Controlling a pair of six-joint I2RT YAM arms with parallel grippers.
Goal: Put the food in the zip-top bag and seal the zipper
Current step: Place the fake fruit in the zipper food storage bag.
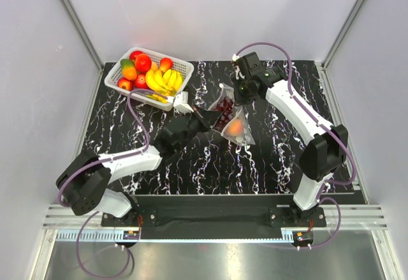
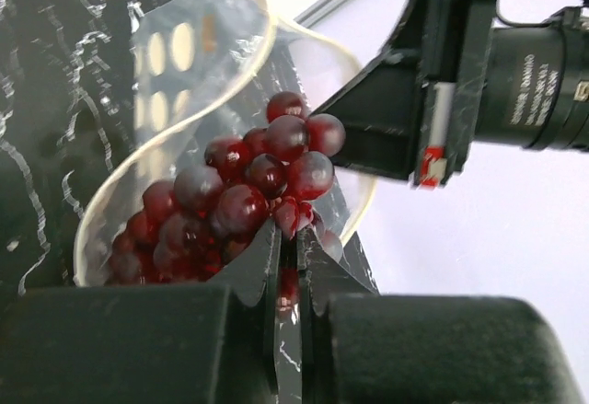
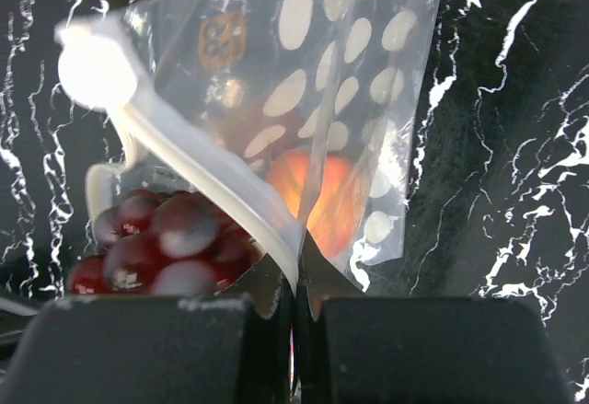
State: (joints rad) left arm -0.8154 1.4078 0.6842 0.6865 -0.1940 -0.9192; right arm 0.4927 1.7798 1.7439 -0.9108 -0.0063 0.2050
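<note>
The zip-top bag (image 1: pixel 237 127) is held up over the middle of the table, mouth open toward the left. The pink-yellow peach (image 1: pixel 234 127) lies inside it and also shows in the right wrist view (image 3: pixel 317 197). The dark purple grape bunch (image 1: pixel 223 106) sits in the bag's mouth, partly inside (image 2: pixel 248 202). My left gripper (image 1: pixel 207 119) is shut on the bag's edge. My right gripper (image 1: pixel 241 95) is shut on the zipper strip (image 3: pixel 212 174) at the mouth edge (image 3: pixel 296 280).
A white lattice basket (image 1: pixel 118 87) stands at the back left with bananas (image 1: pixel 162 79) and red and orange round fruits (image 1: pixel 143 62). The right gripper's fingers (image 2: pixel 386 100) are close behind the grapes in the left wrist view.
</note>
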